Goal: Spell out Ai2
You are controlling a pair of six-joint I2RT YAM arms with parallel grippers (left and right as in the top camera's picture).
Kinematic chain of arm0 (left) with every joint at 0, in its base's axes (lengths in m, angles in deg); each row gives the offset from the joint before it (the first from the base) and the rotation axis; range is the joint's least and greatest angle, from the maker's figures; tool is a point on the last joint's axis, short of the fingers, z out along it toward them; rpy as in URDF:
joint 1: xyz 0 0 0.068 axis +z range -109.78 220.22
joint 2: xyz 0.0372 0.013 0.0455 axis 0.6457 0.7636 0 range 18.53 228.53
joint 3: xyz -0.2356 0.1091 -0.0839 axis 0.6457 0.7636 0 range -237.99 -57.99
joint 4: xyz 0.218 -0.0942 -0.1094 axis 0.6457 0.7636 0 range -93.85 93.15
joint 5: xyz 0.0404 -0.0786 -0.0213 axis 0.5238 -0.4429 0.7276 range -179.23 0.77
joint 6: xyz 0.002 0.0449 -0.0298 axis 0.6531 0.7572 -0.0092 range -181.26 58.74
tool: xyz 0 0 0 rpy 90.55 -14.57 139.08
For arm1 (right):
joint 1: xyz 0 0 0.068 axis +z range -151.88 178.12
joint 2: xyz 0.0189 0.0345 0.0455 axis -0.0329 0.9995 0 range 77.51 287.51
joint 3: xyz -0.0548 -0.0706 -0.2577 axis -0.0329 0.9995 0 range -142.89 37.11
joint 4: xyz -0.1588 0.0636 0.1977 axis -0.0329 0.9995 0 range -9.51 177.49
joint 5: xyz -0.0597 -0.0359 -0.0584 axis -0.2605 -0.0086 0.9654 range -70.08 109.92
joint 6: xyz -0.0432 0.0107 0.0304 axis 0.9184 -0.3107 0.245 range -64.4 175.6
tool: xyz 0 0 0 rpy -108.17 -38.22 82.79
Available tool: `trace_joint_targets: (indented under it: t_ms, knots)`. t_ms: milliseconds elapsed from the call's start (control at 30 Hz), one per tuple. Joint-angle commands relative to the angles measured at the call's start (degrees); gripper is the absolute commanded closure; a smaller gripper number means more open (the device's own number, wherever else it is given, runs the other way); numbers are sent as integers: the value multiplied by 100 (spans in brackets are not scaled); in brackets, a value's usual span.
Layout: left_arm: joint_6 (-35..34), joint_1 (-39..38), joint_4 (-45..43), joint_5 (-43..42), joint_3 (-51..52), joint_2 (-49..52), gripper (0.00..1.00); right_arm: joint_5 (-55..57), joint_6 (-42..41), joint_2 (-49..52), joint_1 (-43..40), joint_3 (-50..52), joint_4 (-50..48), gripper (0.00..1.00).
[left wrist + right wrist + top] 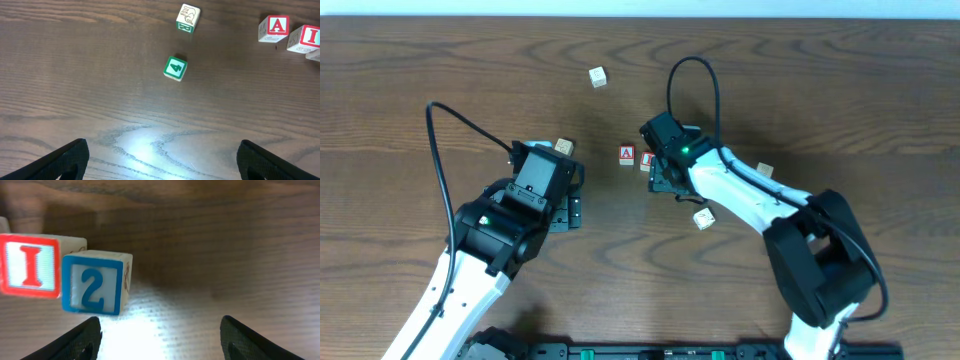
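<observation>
Row of blocks, centre frame overhead: A block (626, 154), I block (30, 265), 2 block (95, 282), lined up to read Ai2. Right gripper (160, 340), left gripper (160, 160): jaws apart, empty.

Bright glare on dark table (135, 145), blurry edges

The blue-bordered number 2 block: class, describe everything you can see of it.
The blue-bordered 2 block is a small cube that looks wooden, with pale sides; the face toward the right wrist camera is white with a blue border and a blue 2. It rests flat on the dark wood-grain table, right beside the red-bordered I block; whether they touch is unclear. The open right gripper is clear of it.
</observation>
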Motion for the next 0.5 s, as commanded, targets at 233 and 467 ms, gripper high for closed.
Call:
trace_joint_targets:
  t_ms: [233,467]
  knots:
    - [127,22,20,164,-33,-28,5,168,85,345,-13,-90,-317,24]
    - [127,22,20,160,-33,-28,5,254,201,345,-103,-90,-354,24]
